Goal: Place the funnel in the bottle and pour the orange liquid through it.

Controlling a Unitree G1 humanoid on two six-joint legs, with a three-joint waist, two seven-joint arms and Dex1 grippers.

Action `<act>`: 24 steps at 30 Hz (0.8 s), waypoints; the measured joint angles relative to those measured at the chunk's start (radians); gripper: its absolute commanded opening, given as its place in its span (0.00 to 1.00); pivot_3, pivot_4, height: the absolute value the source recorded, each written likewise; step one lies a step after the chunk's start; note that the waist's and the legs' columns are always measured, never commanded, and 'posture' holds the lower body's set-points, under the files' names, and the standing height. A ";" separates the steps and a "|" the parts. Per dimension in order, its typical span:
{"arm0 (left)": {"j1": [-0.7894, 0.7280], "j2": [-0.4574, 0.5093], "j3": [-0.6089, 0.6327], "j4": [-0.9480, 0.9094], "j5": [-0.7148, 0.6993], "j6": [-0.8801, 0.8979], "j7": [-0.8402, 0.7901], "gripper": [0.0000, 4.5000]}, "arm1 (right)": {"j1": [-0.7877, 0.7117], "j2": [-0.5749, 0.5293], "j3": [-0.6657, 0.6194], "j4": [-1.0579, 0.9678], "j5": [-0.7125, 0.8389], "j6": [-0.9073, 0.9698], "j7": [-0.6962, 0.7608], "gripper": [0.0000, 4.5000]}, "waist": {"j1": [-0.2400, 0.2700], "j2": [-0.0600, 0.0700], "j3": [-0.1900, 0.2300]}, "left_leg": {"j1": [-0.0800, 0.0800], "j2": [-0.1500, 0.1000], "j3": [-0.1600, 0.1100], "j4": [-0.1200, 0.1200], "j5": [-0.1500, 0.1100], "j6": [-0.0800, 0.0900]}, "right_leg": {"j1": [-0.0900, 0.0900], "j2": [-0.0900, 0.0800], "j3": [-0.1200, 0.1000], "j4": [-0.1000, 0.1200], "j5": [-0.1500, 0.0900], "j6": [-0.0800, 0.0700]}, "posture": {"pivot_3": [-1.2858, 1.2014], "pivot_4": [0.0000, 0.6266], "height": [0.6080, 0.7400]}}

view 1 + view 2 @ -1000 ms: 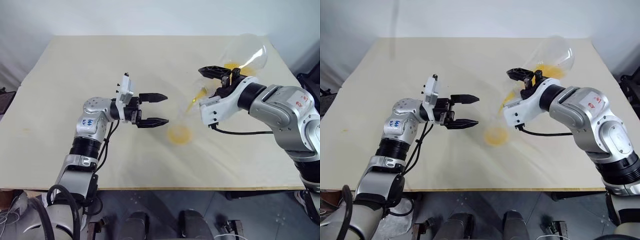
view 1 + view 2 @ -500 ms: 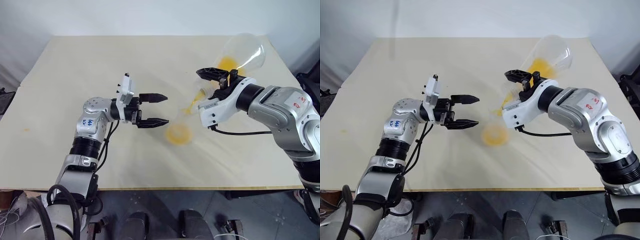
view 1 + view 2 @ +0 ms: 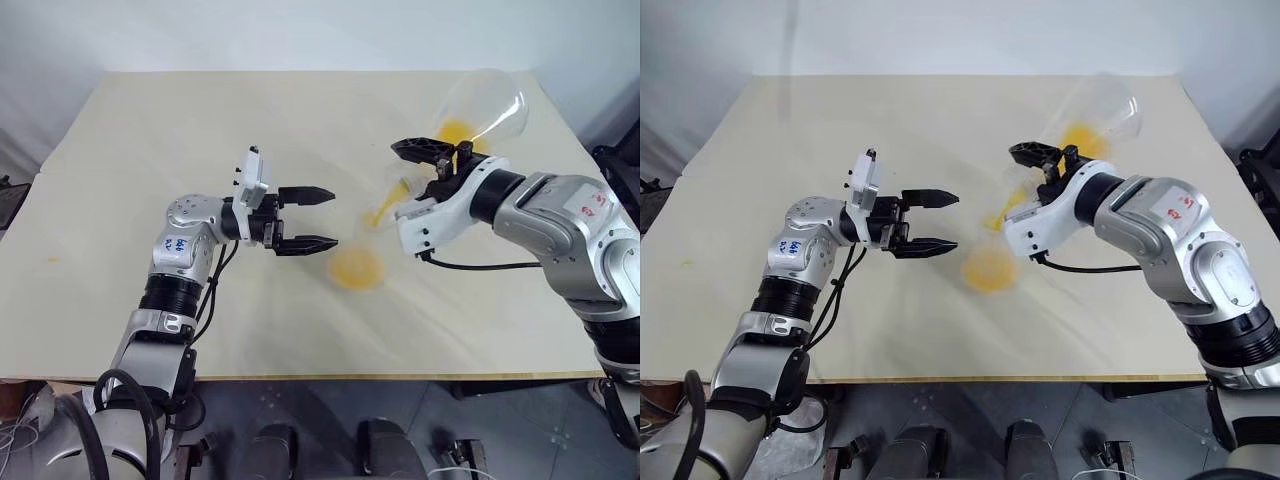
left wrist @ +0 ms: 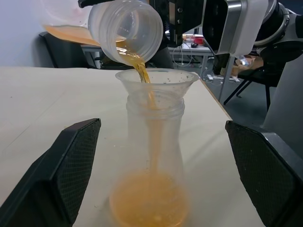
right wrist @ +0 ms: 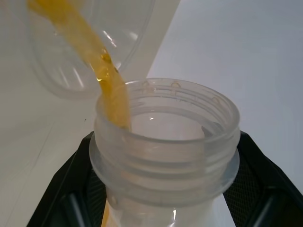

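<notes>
- The bottle (image 4: 155, 156) stands upright on the pale table (image 3: 150, 130), near its middle, between the two arms
- The funnel (image 4: 157, 81) sits in the bottle's mouth, its cone resting on the rim
- The left gripper (image 3: 320, 218) hangs level just beside the bottle, pointing at it; its two black fingers (image 4: 61, 170) are spread wide, one on each side of the bottle and clear of the glass, touching nothing
- The right gripper (image 3: 432, 160) is clamped tight around the neck of a flask (image 3: 480, 105), a broad clear one tipped over so that its mouth (image 4: 128, 28) points down at the funnel and its wide base rises up and away behind the wrist
- In the right wrist view the black pads (image 5: 71, 189) press on both sides of the threaded neck
- The orange liquid (image 4: 142, 71) runs in a thin stream from the lip of the flask into the funnel and on down inside the bottle
- A shallow orange pool (image 3: 357, 268) lies in the bottle's flared base, and some liquid is left in the tilted flask
</notes>
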 measured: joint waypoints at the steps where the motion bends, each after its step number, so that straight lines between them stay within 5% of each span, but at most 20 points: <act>1: 0.004 0.000 0.000 -0.003 0.000 0.000 0.001 1.00 | 0.000 0.001 0.000 0.000 -0.003 0.000 0.000 0.60 | 0.000 0.000 0.000 | 0.000 0.000 0.000 0.000 0.000 0.000 | 0.000 0.000 0.000 0.000 0.000 0.000 | 0.52 0.24 1.00; 24: 0.037 -0.001 0.000 -0.034 0.002 0.013 0.011 1.00 | -0.009 0.005 0.000 0.008 -0.013 -0.025 0.000 0.60 | 0.000 0.000 0.000 | 0.000 0.000 0.000 0.000 0.000 0.000 | 0.000 0.000 0.000 0.000 0.000 0.000 | 0.52 0.24 1.00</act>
